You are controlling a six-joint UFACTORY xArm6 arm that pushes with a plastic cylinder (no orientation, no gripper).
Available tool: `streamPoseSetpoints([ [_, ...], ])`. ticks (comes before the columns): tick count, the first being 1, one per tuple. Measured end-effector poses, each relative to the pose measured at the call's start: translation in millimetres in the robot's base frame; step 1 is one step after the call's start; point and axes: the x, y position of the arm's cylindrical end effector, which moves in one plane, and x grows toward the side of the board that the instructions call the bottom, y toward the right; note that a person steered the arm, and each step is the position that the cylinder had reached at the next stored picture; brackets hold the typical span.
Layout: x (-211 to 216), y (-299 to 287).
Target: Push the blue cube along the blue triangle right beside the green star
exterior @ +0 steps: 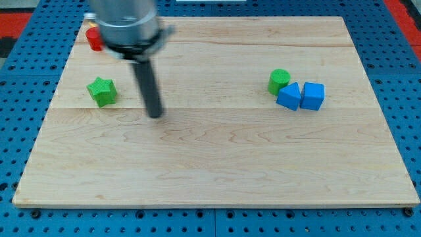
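Observation:
The blue cube (313, 96) sits at the view's right, touching the blue triangle (288, 97) on its left. A green cylinder (279, 81) stands just above and left of the triangle. The green star (102, 91) lies at the view's left. My tip (155, 115) rests on the board right of the green star and slightly lower, far to the left of the blue blocks, touching no block.
A red block (94, 38) sits at the board's top left, partly hidden by the arm's grey body (128, 26). The wooden board (217, 164) lies on a blue perforated base.

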Motion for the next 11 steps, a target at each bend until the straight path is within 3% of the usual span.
streamPoseSetpoints([
  [2,32.3,178.7],
  [3,7.6,253.7],
  [4,-8.4,290.8],
  [5,-22.2,290.5],
  [6,-32.4,278.4],
  [7,-33.5,220.8],
  [11,-45.4,-79.5],
])
